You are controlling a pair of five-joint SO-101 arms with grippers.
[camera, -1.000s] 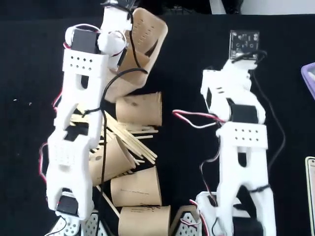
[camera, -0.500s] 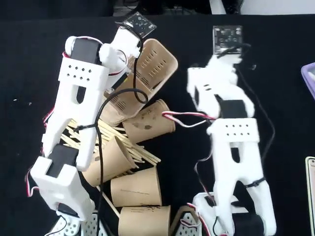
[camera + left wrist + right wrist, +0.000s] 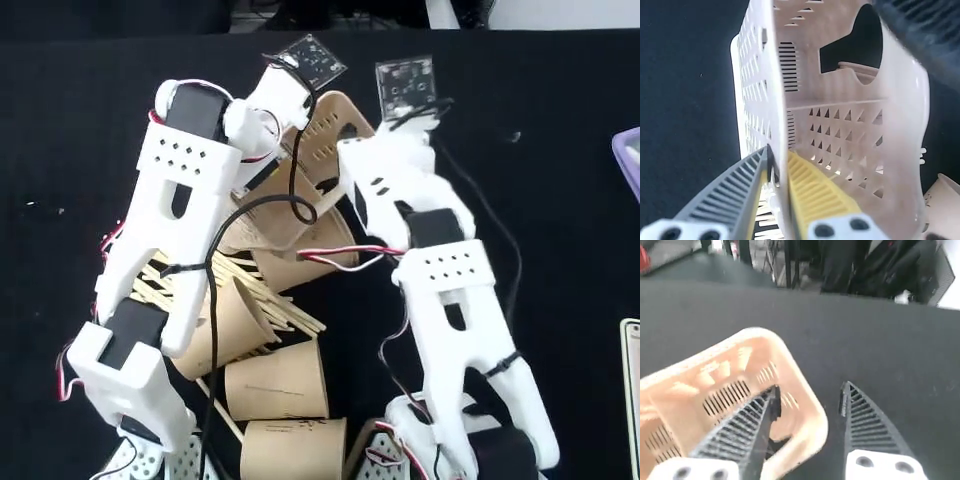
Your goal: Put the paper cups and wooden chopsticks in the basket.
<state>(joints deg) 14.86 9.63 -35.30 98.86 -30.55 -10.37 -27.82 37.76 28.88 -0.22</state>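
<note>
The beige slotted basket (image 3: pixel 322 128) lies tipped at the far middle of the black table. My left gripper (image 3: pixel 777 156) is shut on one of its walls (image 3: pixel 767 90), one finger on each side. My right gripper (image 3: pixel 809 395) is open and straddles the basket's rounded corner rim (image 3: pixel 812 415), one finger inside, one outside. Several brown paper cups lie on their sides nearer the arm bases: one (image 3: pixel 292 266) just below the basket, others (image 3: pixel 228 325), (image 3: pixel 276 380), (image 3: pixel 293 450) further down. Wooden chopsticks (image 3: pixel 262 290) lie in a loose heap among them, partly under the left arm.
A purple container's (image 3: pixel 629 158) edge shows at the right edge of the high view, with a pale card (image 3: pixel 631 372) below it. Bare black table lies left of the left arm and right of the right arm. Beyond the far table edge stands dark furniture (image 3: pixel 850 265).
My left arm has swung the basket to the right and tilted it. My right arm has moved left up to the basket's end. The cup beside the basket has shifted.
</note>
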